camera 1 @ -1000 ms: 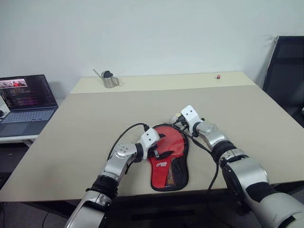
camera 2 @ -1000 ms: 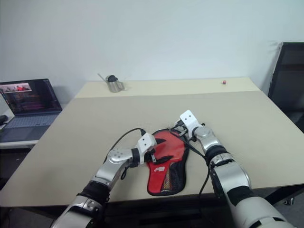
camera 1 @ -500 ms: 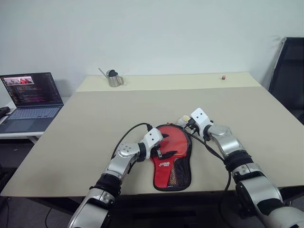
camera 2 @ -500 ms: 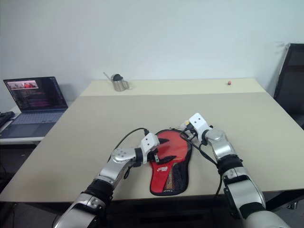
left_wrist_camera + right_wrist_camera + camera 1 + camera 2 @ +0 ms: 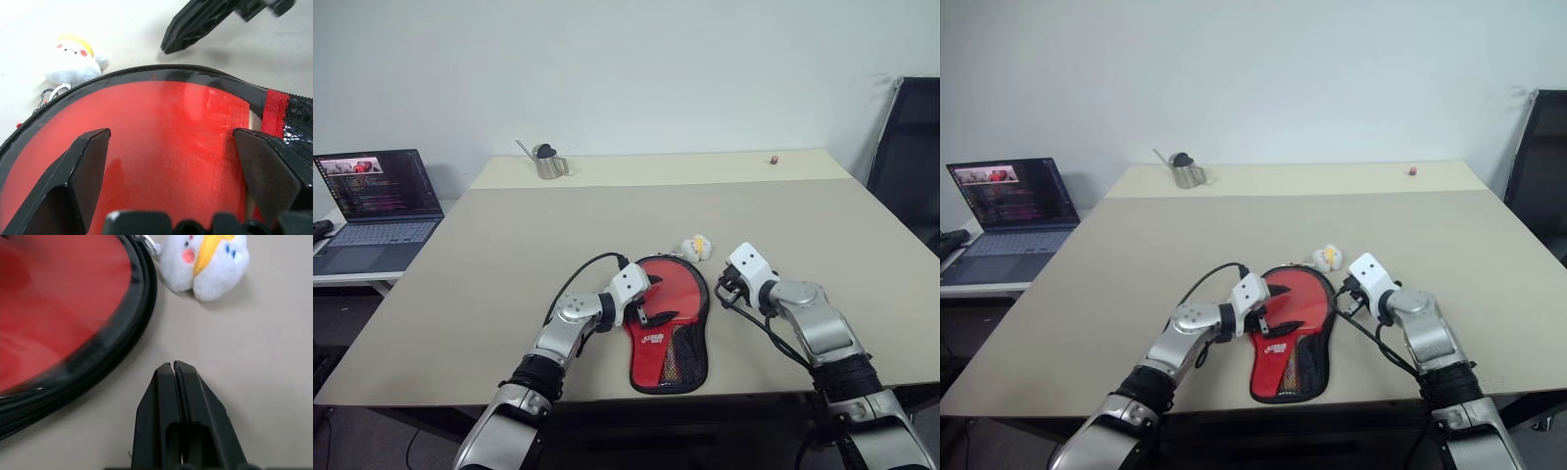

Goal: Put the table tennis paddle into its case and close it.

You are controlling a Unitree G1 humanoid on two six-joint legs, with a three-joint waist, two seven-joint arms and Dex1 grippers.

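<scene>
Over the red case (image 5: 668, 323), my left fingers (image 5: 88, 161) stand spread wide, one either side of its round end, grasping nothing. My right fingers (image 5: 173, 377) are clenched together, empty, hovering over bare bench (image 5: 509, 235) just beside the case's black zip edge. Case lies flat near the bench's front edge, mesh pocket toward me; light wood shows at the opening, paddle otherwise hidden. Small white plush keyring (image 5: 696, 248) lies just beyond the case. Metal cup (image 5: 545, 163) far back, laptop (image 5: 372, 201) off left.
</scene>
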